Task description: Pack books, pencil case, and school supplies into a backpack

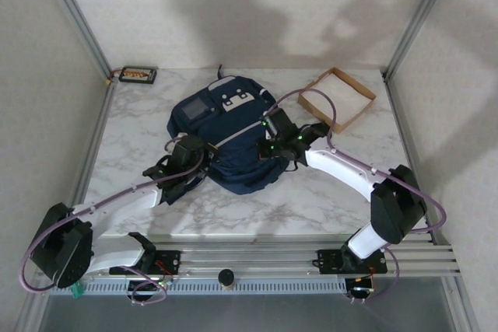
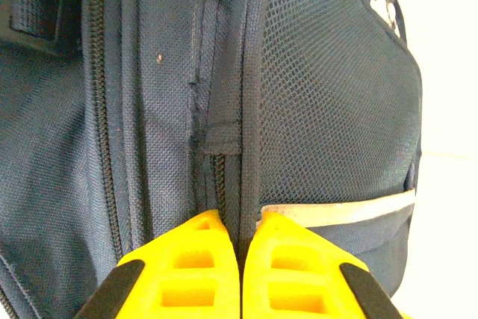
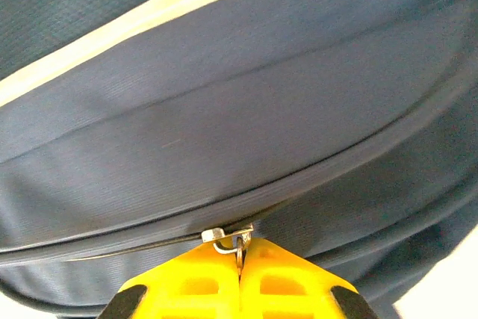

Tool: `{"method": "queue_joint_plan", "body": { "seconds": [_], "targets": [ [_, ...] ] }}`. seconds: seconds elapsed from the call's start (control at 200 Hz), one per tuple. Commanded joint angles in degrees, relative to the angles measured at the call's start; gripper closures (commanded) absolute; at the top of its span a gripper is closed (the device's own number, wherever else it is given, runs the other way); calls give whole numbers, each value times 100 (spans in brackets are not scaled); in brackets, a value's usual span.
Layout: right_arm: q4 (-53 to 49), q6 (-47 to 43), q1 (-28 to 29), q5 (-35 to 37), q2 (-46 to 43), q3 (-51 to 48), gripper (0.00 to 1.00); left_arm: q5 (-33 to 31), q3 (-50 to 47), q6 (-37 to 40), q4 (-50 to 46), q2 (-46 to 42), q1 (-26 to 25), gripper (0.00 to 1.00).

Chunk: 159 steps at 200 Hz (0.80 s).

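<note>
Resting flat at the middle of the marble table, the backpack is being held from both sides. The left gripper is pressing against its left side, its yellow fingers closed together and pinching a ridge of navy fabric beside the mesh pocket. The right gripper is clamping the metal zipper pull on the bag's right side, below the pale stripe. A cardboard tray is sitting toward the far right corner, and a small dark case at the far left corner.
</note>
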Motion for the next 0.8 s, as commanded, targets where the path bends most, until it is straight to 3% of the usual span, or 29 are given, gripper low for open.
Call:
{"method": "queue_joint_plan", "body": {
  "seconds": [0.0,0.21,0.34,0.446,0.501,0.636,0.791],
  "targets": [
    [-562,-287,-457,425,-149,187,100,-749,-102,888,-989,-281,825,100],
    [-290,-436,-267,-110,46,291,100,-631,626,2646,-1602,-36,1961,100],
    [148,-218,172,-586,286,302,100,-52,908,2931,-1356,114,2370,100],
    [383,-60,213,-748,373,258,100,549,823,2637,-1134,-217,2402,59],
    [471,-62,219,-774,339,194,100,729,737,2336,-1210,-457,2393,46],
    [502,-113,227,-714,292,67,100,1176,71,1172,-1008,-1033,2063,35],
    [594,-161,219,-761,305,-28,100,1266,-603,-137,-44,-1203,1246,34]
  ]
}}
